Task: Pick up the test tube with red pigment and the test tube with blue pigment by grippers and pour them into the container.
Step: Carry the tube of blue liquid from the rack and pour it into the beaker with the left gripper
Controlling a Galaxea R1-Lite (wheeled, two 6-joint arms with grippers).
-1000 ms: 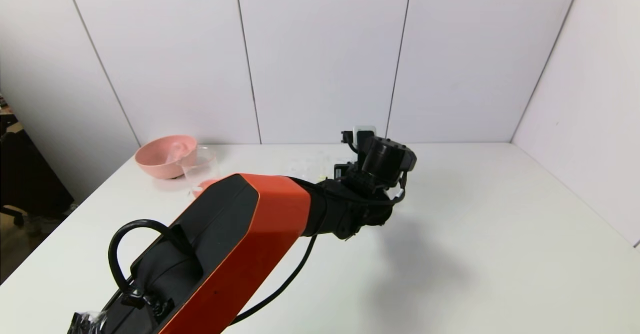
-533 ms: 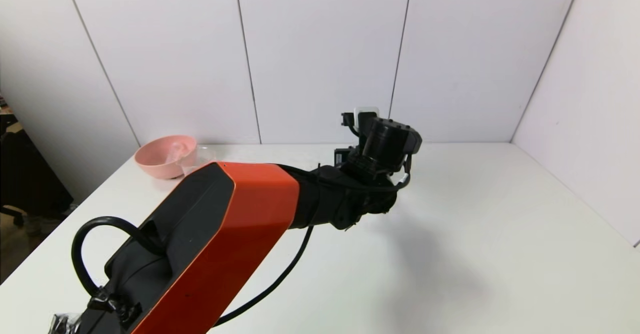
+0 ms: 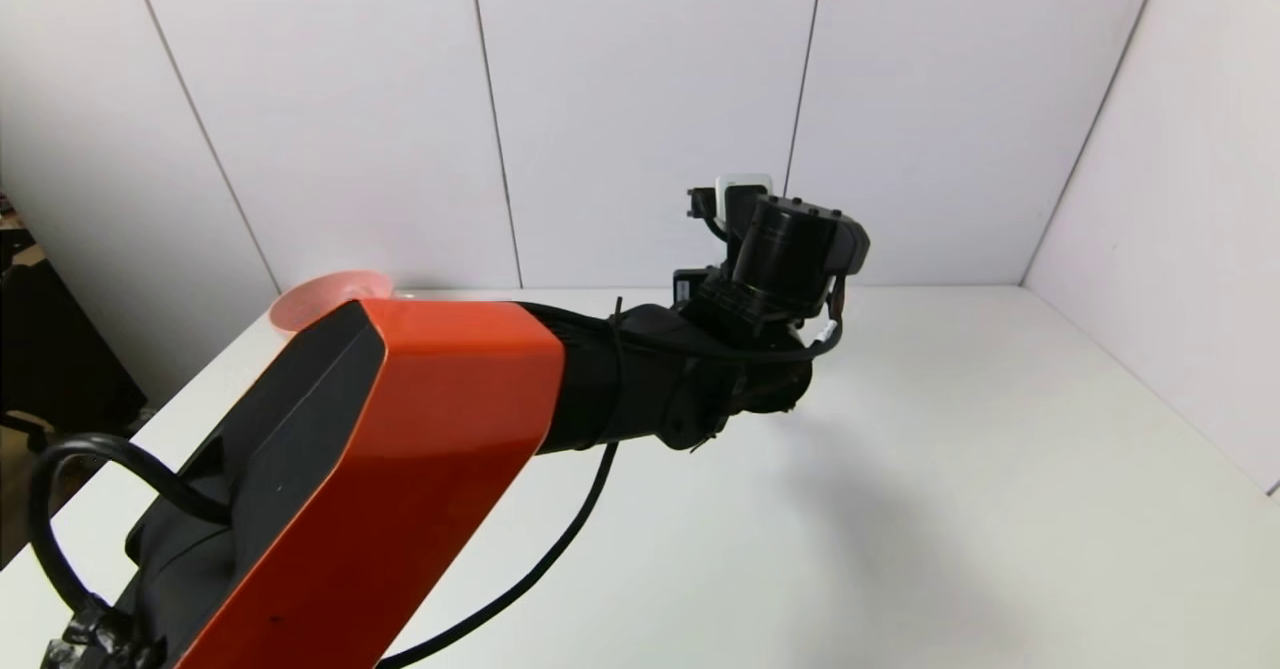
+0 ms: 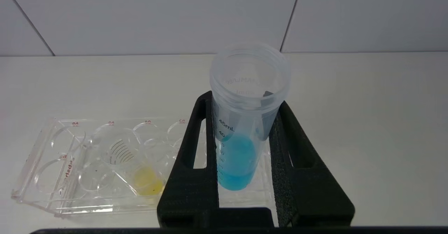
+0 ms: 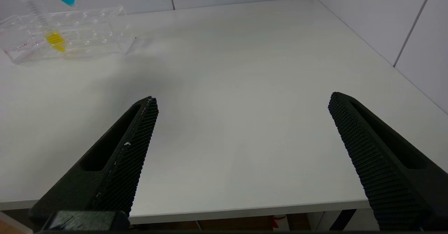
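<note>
The head view showed only the black-and-orange left arm [image 3: 420,429] hiding its load. The left gripper [image 4: 245,122] clamped the clear blue-liquid tube [image 4: 241,136] above the clear rack [image 4: 87,164]. The right gripper [image 5: 241,101] gaped wide at the white table [image 5: 245,69] edge.

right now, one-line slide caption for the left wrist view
Left gripper holds the blue test tube upright above the clear rack, where a yellow tube remains.

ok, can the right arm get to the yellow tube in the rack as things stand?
Probably yes. The right gripper is open at the near table edge, with bare table between it and the yellow tube in the rack. The blue test tube, held by the left gripper, hangs just above.
</note>
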